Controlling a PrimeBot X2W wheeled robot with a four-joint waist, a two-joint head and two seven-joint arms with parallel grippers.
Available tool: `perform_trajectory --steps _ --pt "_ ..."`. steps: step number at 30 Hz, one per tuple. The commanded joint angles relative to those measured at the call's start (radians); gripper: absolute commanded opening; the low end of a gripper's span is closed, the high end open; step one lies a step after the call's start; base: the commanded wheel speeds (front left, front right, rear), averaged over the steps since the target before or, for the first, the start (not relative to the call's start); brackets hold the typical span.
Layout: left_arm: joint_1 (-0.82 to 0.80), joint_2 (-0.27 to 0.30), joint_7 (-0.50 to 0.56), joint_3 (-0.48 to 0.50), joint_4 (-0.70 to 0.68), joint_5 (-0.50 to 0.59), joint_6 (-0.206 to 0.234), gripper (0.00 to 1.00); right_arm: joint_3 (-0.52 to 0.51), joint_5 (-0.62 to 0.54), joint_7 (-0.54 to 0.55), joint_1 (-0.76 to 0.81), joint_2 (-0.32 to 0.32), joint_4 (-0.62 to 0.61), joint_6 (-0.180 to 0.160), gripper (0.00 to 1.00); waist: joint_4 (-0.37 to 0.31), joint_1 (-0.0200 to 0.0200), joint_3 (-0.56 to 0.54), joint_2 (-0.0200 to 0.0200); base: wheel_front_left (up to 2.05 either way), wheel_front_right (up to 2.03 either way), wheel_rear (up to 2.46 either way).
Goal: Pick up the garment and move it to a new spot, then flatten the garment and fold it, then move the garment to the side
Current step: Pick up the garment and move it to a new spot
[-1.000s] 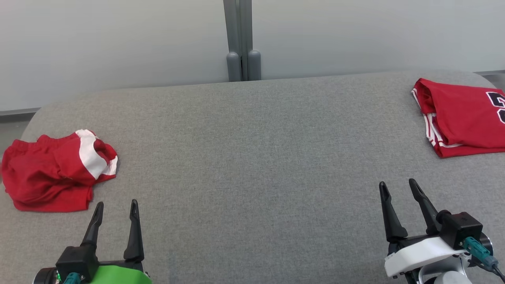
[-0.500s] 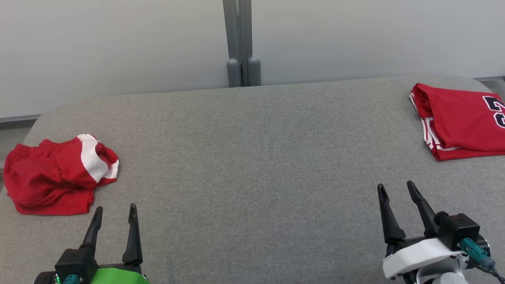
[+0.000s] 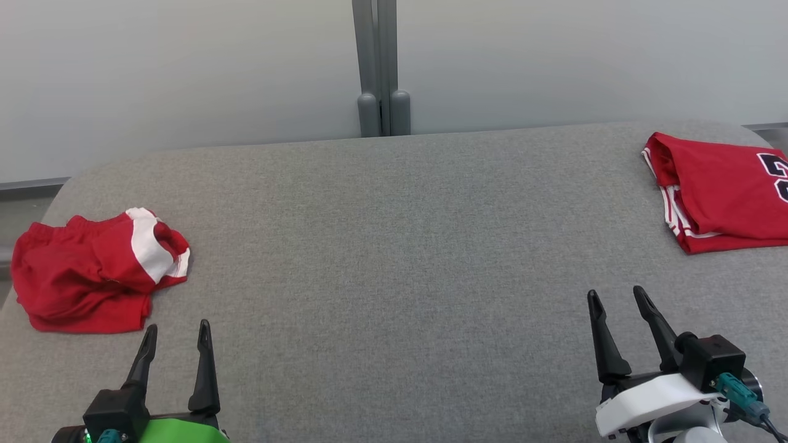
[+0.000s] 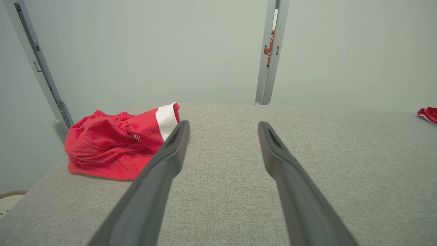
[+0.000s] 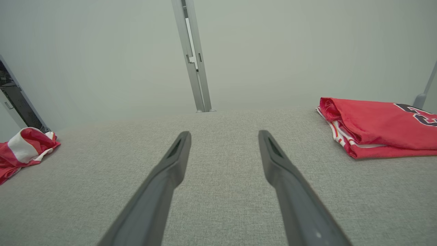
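The crumpled red garment [image 3: 98, 274] with a white band lies on the grey surface [image 3: 394, 246], far left of the grey post [image 3: 383, 67] and nearer the robot than it, close to the surface's rounded left edge. A folded red jersey [image 3: 720, 191] lies far right of the post. The left fingers [image 3: 204, 363] hover left of the post and nearer still to the robot than the garment. The right fingers [image 3: 603, 338] hover right of the post. Both pairs are spread wide and hold nothing.

The likeliest trouble is the garment's place. A low or sideways approach by the left fingers could shove the heap farther from the post and over the edge instead of pinching it. The cloth is bunched in loose folds, so a shallow pinch may catch one layer only, and the piece would then hang twisted and be hard to flatten. A deep pinch may snag the surface's own woven cover. The two red pieces look alike, so reaching for the folded jersey would be a wrong pick.

Against the earlier frames, the whole head view has slid a little, post, garment and jersey together, which points to the camera moving. Both garments keep their shape and their places beside the post, and both pairs of fingers stand as wide apart as before.
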Motion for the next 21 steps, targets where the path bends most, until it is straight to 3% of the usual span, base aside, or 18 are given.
perform_trajectory --steps 1,11,21 --pt "0.004 0.001 0.0 0.004 0.001 0.0 -0.004 1.0 0.001 0.0 -0.003 0.012 0.001 0.004 -0.002 1.0 0.005 0.0001 -0.001 0.0 0.0 0.0 0.0" --pt "-0.004 0.007 0.0 0.027 0.004 0.001 -0.002 1.0 0.008 0.002 -0.003 0.015 0.009 0.007 -0.002 1.0 0.077 0.0001 0.003 0.0 0.0 0.0 0.0" --pt "-0.011 0.018 0.0 0.048 -0.006 0.005 0.005 1.0 0.004 0.0 -0.003 0.014 0.016 -0.002 -0.002 1.0 0.233 0.0001 0.035 0.0 0.0 0.0 0.0"
